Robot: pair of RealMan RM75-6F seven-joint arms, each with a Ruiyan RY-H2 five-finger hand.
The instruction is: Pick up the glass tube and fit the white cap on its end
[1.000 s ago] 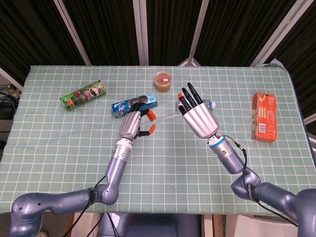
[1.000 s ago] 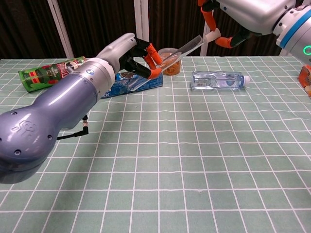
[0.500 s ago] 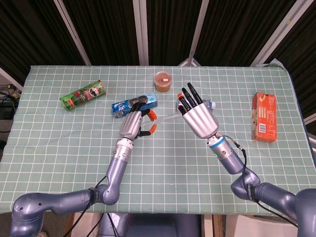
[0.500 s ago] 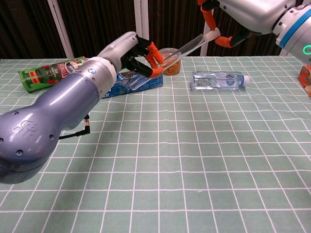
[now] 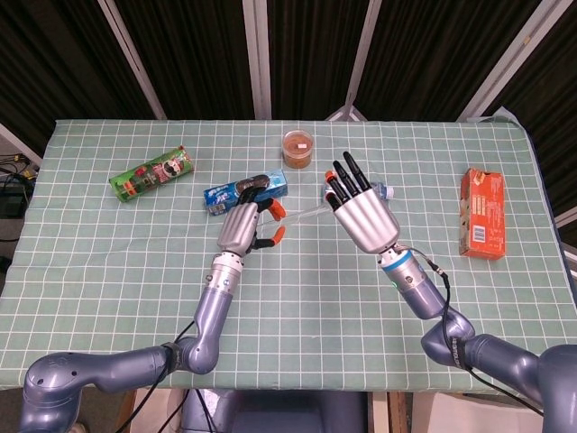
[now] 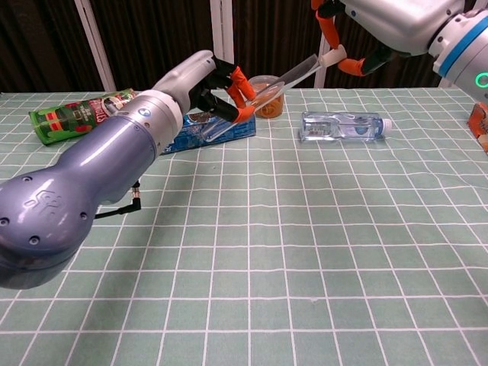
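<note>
- Over the middle of the green checked bench (image 5: 108, 271), in the head view, the left hand (image 5: 245, 224) and the right hand (image 5: 361, 209) face each other with the clear glass tube (image 5: 305, 213) stretched between them, lifted off the cloth.
- From above, the left hand's orange-tipped fingers (image 5: 275, 236) are curled around the tube's near end; the right hand shows its back, fingers up and spread, and its hold cannot be made out from this side.
- Behind the left hand lies a blue flat cookie box (image 5: 245, 192); a green snack packet (image 5: 152, 173) lies well to the left, a small round tub with brown contents (image 5: 298, 147) near the far edge, an orange carton (image 5: 482, 213) far right.
- Seen from the chest view, the tube (image 6: 267, 90) slopes up from left to right, in the air above the bench (image 6: 305, 252).
- Its lower end sits inside the left hand's (image 6: 210, 80) closed fingers.
- Its upper end carries the white cap (image 6: 332, 56), pinched by the right hand (image 6: 358, 27), whose other fingers are spread.
- Below the right hand, a clear plastic water bottle (image 6: 341, 126) lies on its side on the bench.
- The tub (image 6: 266, 95) stands behind the tube; the cookie box (image 6: 217, 131) lies under the left hand, the packet (image 6: 72, 114) at far left.
</note>
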